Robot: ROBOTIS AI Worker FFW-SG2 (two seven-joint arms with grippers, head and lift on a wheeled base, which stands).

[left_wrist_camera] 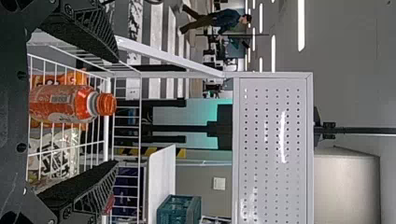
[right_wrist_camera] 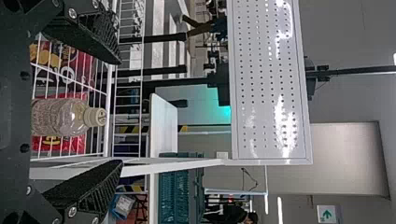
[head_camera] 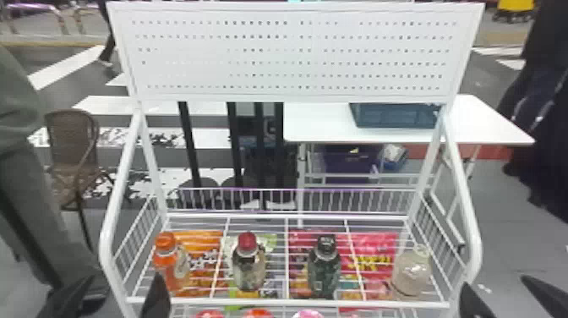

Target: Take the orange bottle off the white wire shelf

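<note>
Nearest: left gripper [left_wrist_camera: 116,112], 2 fingers apart, empty; right gripper [right_wrist_camera: 121,112] likewise. Beyond: orange bottle [left_wrist_camera: 58,103], upright on white wire shelf [head_camera: 321,217]. Advise: advance level, centre bottle, squeeze gently, lift clear of front rail [head_camera: 270,302].

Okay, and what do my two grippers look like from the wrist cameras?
They look alike. The left gripper and right gripper each have two black, wedge-shaped fingers that taper to a point, with grainy inner faces and ribbed, slatted sides. Metallic bolt heads show where the fingers mount. Behind them sits a dark plate with small round holes.
</note>
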